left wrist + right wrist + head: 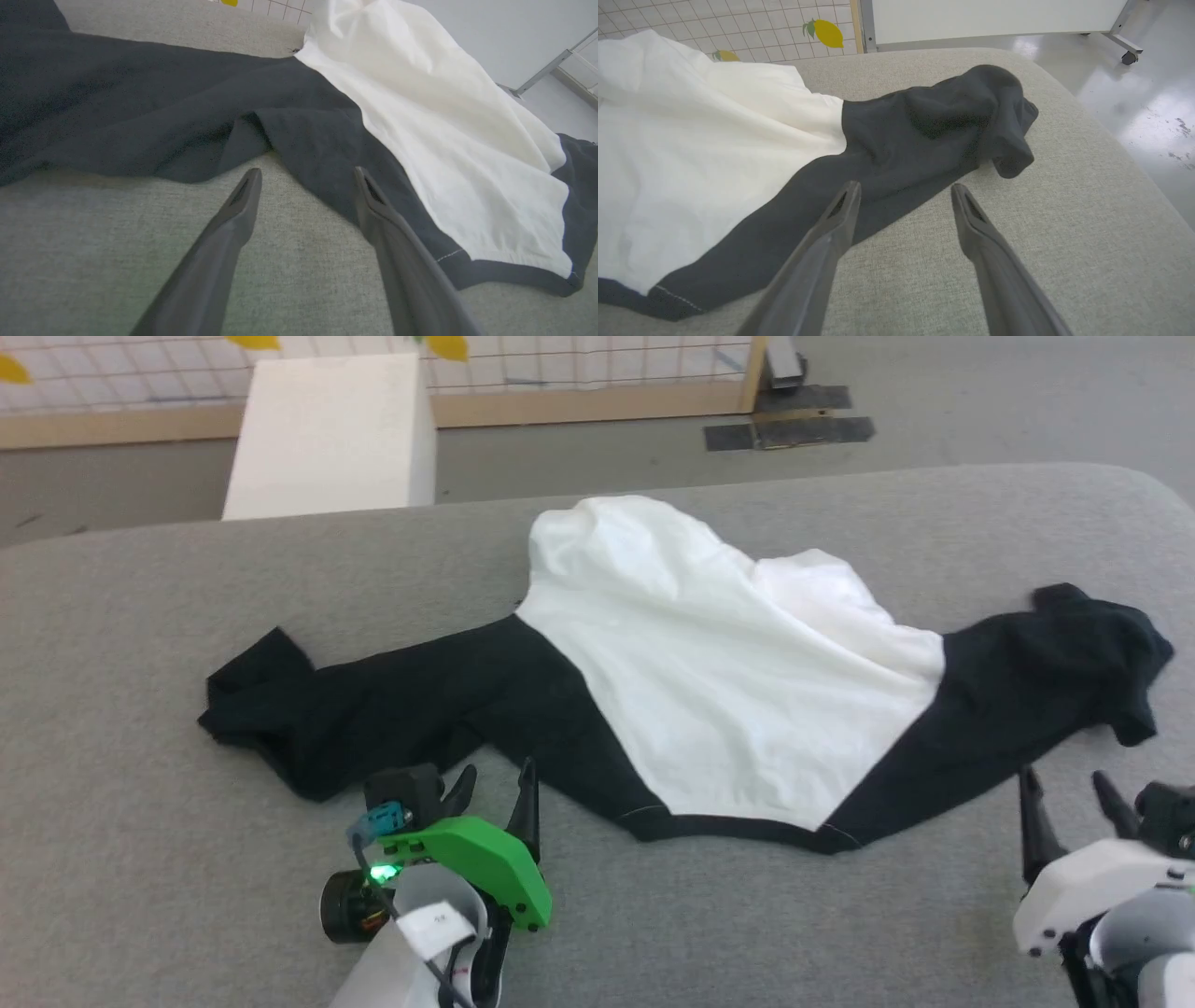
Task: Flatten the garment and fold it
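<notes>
Garment (728, 681) lies rumpled on the bench (140, 644); my left pincer (498, 767) and right pincer (1063, 775) both gape empty just beside its near edge.

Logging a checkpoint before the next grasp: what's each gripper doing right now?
Left gripper: open, holding nothing.
Right gripper: open, holding nothing; the garment lies free.
</notes>
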{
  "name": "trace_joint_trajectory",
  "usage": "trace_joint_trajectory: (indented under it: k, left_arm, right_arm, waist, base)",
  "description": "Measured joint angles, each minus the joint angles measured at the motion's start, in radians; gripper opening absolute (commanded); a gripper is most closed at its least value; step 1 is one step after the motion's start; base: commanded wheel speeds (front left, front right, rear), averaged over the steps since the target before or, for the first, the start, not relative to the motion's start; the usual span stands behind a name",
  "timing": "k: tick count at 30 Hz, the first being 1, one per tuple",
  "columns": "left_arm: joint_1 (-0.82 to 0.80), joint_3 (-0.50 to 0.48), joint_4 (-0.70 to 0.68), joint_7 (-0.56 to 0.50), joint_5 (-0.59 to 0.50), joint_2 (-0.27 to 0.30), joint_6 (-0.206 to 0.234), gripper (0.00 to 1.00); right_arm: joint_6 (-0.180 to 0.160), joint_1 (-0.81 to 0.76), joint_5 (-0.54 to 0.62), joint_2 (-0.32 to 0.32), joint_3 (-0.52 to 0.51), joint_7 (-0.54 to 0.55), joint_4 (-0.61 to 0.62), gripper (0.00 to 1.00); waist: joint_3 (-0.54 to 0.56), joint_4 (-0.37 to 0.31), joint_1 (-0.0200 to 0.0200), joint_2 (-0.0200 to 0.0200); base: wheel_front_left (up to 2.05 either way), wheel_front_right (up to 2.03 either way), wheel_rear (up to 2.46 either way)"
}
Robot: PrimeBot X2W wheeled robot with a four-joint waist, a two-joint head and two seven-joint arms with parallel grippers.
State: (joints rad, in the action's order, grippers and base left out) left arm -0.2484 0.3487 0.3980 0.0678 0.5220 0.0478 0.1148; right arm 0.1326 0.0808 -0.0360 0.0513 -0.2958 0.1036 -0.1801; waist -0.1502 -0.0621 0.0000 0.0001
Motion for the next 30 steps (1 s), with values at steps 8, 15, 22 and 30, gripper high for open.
trace_joint_trajectory:
  k: [8, 15, 22, 30]
  left_arm:
    - [-0.074, -0.016, 0.114, -0.111, 0.008, 0.012, 0.063, 1.00]
    - [-0.163, -0.017, 0.198, -0.156, 0.005, 0.035, 0.081, 1.00]
    - [-0.196, -0.008, 0.234, -0.126, -0.003, 0.047, 0.076, 0.00]
    - [-0.147, 0.004, 0.204, -0.040, -0.004, 0.046, 0.062, 0.00]
  right_arm:
    - [0.000, -0.082, -0.114, -0.001, 0.084, -0.007, 0.067, 1.00]
    - [0.000, -0.098, -0.126, 0.000, 0.125, 0.012, 0.094, 1.00]
    - [0.000, -0.097, -0.146, -0.001, 0.135, 0.033, 0.101, 1.00]
    - [0.000, 0.026, -0.233, 0.000, 0.049, 0.189, -0.040, 1.00]
  waist:
    - [0.001, -0.074, 0.0000, 0.0000]
    - [-0.020, -0.110, 0.0000, 0.0000]
    - [-0.032, -0.115, 0.0000, 0.0000]
    - [-0.035, -0.070, 0.0000, 0.0000]
  base:
    - [0.00, 0.00, 0.00]
    - [0.00, 0.00, 0.00]
    - [0.00, 0.00, 0.00]
    - [0.00, 0.00, 0.00]
